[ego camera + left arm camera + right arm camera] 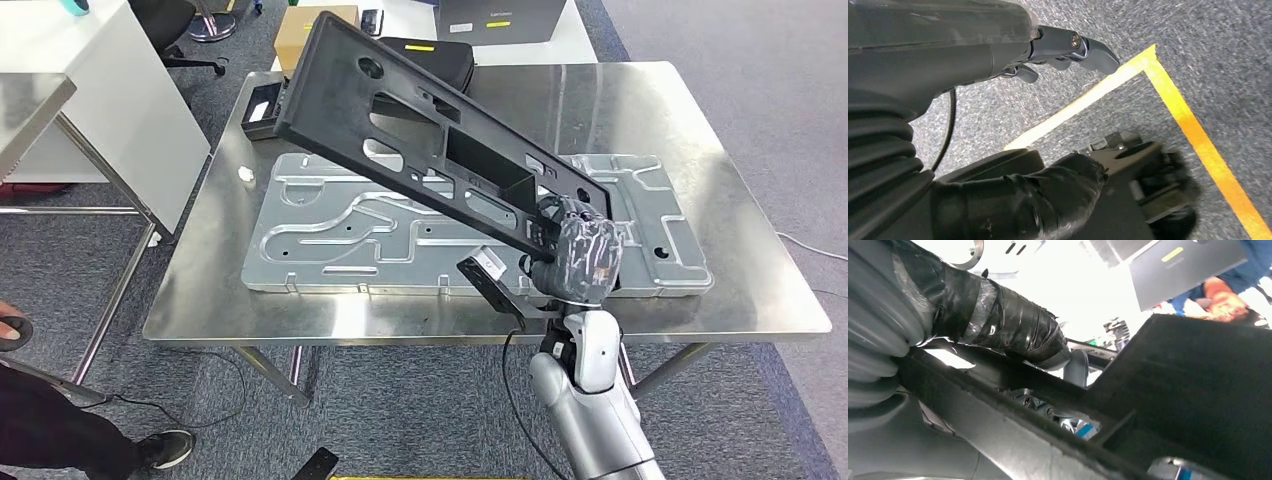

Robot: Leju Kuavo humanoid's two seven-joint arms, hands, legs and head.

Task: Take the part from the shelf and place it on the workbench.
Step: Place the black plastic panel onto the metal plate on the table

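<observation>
Black plastic part (420,130) with cutouts, tilted, gripped by right robot hand (580,250), left robot hand (1058,50) empty, fingers apart

The floor (760,110) was grey carpet with little speckles. A shiny metal desk (690,130) stood in the middle of it, and light gleamed on its top. To the left of the desk stood a white cabinet (110,110). Behind the desk's far left corner sat a brown cardboard box (300,35), and next to that a black case (440,55) with a yellow label. Farther back behind the desk was a black office chair (175,35) on wheels. A thin black cable (230,365) lay on the carpet under the desk. In the left wrist view, yellow tape (1193,125) made a corner on the carpet.
</observation>
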